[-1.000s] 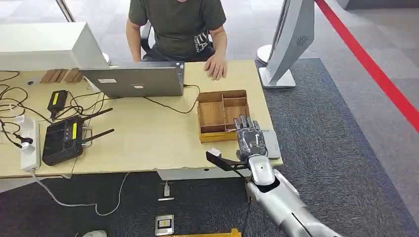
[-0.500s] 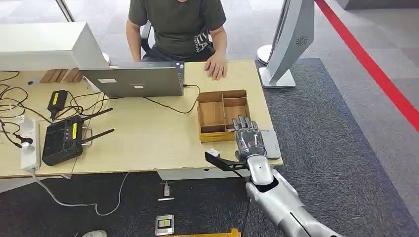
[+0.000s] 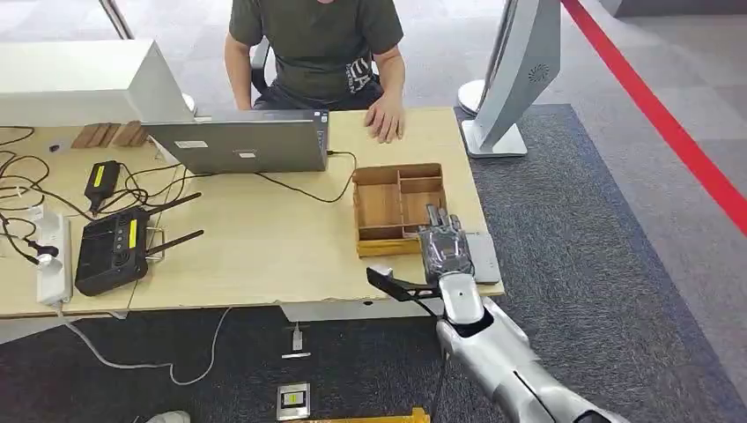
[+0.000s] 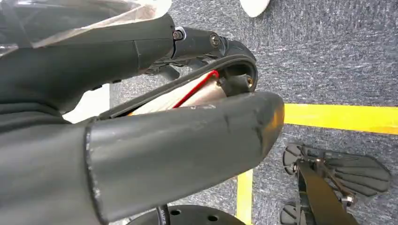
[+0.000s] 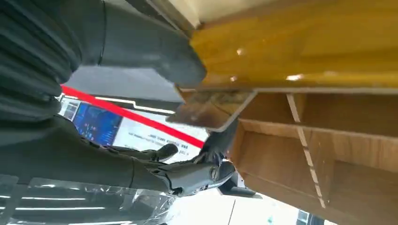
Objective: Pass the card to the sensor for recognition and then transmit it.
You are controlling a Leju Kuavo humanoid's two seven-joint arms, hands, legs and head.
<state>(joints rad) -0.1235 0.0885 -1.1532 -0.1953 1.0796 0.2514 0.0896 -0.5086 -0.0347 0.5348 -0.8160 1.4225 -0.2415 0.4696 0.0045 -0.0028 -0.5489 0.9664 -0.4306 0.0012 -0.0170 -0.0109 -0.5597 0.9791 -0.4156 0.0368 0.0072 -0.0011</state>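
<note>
My right hand (image 3: 444, 248) lies low over the table's front right corner. It covers the left part of a flat grey sensor pad (image 3: 485, 255), right beside the wooden compartment tray (image 3: 380, 206). Its thumb (image 5: 155, 51) and a dark finger pinch a pale glossy card (image 5: 212, 109). The card hovers by the tray's (image 5: 300, 42) rim, above its compartments. My left hand (image 4: 141, 140) hangs over grey carpet with yellow tape, and there is nothing in it.
A person sits at the far side with a hand (image 3: 385, 119) resting on the table. A laptop (image 3: 242, 143) stands mid-table. A black controller (image 3: 110, 251), a power strip (image 3: 53, 257) and cables lie at the left. A white stand (image 3: 520, 75) rises right of the table.
My right hand has crept a little farther across the table toward the tray, still holding the card. Nothing else has moved except the tray, slightly toward me.
</note>
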